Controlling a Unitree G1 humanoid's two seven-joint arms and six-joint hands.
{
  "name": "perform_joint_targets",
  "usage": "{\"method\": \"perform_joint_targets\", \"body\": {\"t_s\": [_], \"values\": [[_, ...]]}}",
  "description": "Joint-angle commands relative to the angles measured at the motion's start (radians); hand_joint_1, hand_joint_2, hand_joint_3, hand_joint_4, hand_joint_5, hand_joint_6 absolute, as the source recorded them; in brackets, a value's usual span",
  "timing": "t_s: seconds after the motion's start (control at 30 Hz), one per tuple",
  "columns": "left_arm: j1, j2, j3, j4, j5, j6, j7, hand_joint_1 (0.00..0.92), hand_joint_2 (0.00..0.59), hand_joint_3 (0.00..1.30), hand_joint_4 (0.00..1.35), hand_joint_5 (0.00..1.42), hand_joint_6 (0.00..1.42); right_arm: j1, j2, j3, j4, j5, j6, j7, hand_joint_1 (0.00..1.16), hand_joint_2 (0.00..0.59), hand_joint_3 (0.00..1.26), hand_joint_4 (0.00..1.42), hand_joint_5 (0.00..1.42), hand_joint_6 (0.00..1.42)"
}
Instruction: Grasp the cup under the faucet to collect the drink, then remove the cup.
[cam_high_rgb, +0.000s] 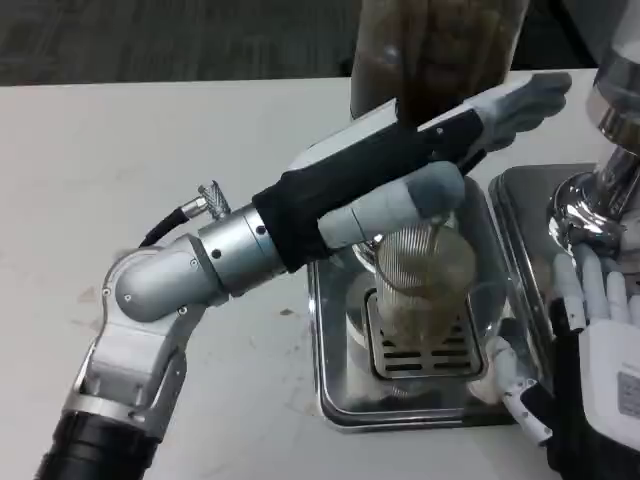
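My left arm (190, 275) comes from the lower left of the frame and reaches up to the right. My left hand (440, 150) lies across the centre, above the cup (420, 285); its fingers (520, 100) are stretched out flat, holding nothing. The cup stands on the grate (425, 355) of the tray (330, 340), centre right. My right hand (600, 350) rests at the lower right, fingers apart, not touching the cup.

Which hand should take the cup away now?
Probably the right hand. It waits open beside the tray, close to the cup on the drain grate. The left hand reaches across above the cup by the faucet, so it is busy up there.
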Motion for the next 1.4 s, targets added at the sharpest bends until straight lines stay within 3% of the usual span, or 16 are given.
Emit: {"method": "perform_joint_targets", "body": {"t_s": [0.03,0.33,0.73,0.87,0.97,1.23,1.4], "values": [[-0.014,0.045,-0.043,0.006,0.092,-0.048,-0.006,0.000,0.035,0.00,0.00,0.00,0.00,-0.002,0.005,-0.005,-0.009,0.009,-0.003,-0.007,0.23,0.519,0.06,0.00,0.00,0.00],[-0.026,0.091,-0.069,0.014,0.183,-0.118,0.048,0.000,0.037,0.00,0.00,0.00,0.00,-0.006,0.000,-0.005,-0.006,0.010,-0.006,-0.005,0.23,0.519,0.06,0.00,0.00,0.00],[-0.020,0.096,-0.095,-0.016,0.197,-0.118,0.081,0.000,0.038,0.00,0.00,0.00,0.00,-0.008,-0.002,-0.010,-0.007,0.029,-0.025,-0.006,0.23,0.519,0.06,0.00,0.00,0.00],[-0.019,0.097,-0.092,-0.016,0.189,-0.116,0.085,0.000,0.038,0.00,0.00,0.00,0.00,-0.015,-0.008,-0.022,-0.009,0.090,-0.072,0.014,0.23,0.490,0.04,0.00,0.00,0.00],[-0.019,0.097,-0.090,-0.010,0.187,-0.115,0.089,0.000,0.038,0.00,0.00,0.00,0.00,-0.025,-0.011,-0.038,-0.014,0.177,-0.123,0.063,0.27,0.420,0.00,0.00,0.00,0.00],[-0.023,0.100,-0.084,0.004,0.180,-0.114,0.094,0.000,0.038,0.00,0.00,0.00,0.00,-0.066,-0.016,-0.098,0.026,0.431,-0.261,0.217,0.40,0.318,0.00,0.00,0.00,0.00],[-0.026,0.103,-0.080,0.010,0.179,-0.117,0.097,0.000,0.038,0.00,0.00,0.00,0.00,-0.090,-0.022,-0.115,0.060,0.506,-0.309,0.287,0.51,0.266,0.00,0.00,0.00,0.00]]}}
